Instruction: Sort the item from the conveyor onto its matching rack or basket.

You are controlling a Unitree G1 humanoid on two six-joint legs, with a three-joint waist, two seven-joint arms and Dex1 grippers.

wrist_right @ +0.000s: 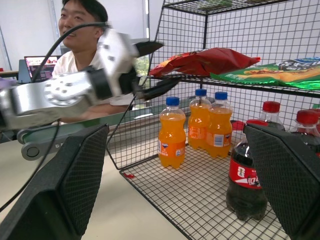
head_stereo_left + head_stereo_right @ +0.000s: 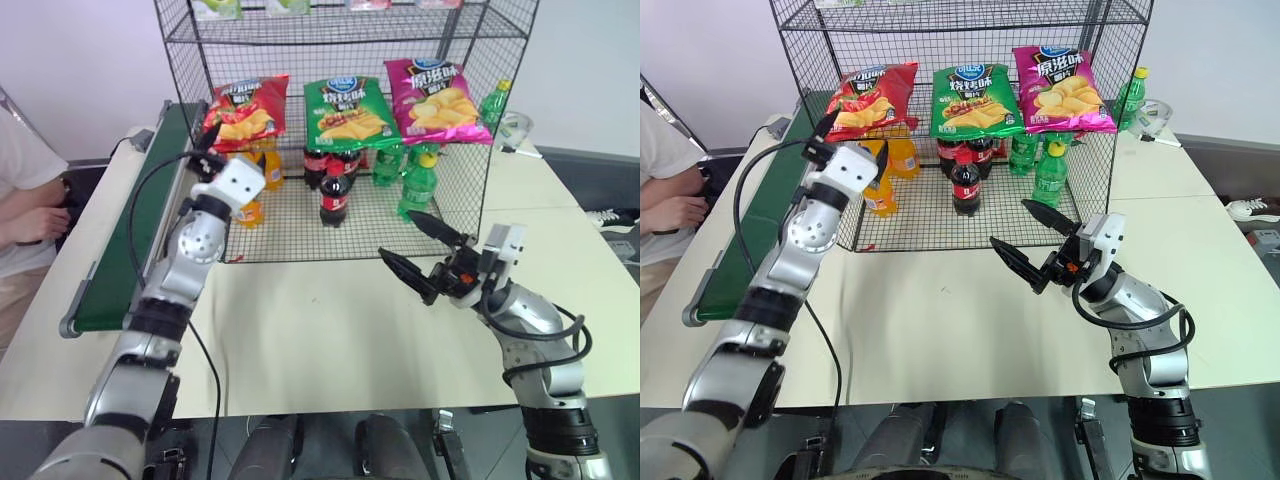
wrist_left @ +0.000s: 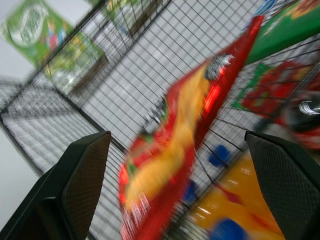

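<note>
The left tool [image 1: 152,67] stands with fingers spread wide, empty, just before the near left corner of the red crisp bag [image 2: 245,112], which lies on the black wire rack's [image 2: 470,40] middle shelf beside the green bag [image 2: 347,112]. The right tool [image 2: 415,250] hovers over the desk [image 2: 330,340], fingers also wide apart. The dark-green conveyor [image 2: 130,250] runs along the left.

Both arms are silver-grey metal with rounded joints and black bands. Behind the left claw [image 2: 213,135] sits a white boxy wrist block, fed by a looping black cable. The right claw [image 2: 418,253] has long black pointed fingers with mesh-textured pads [image 1: 82,175], a white block and coiled black cables behind.
</note>
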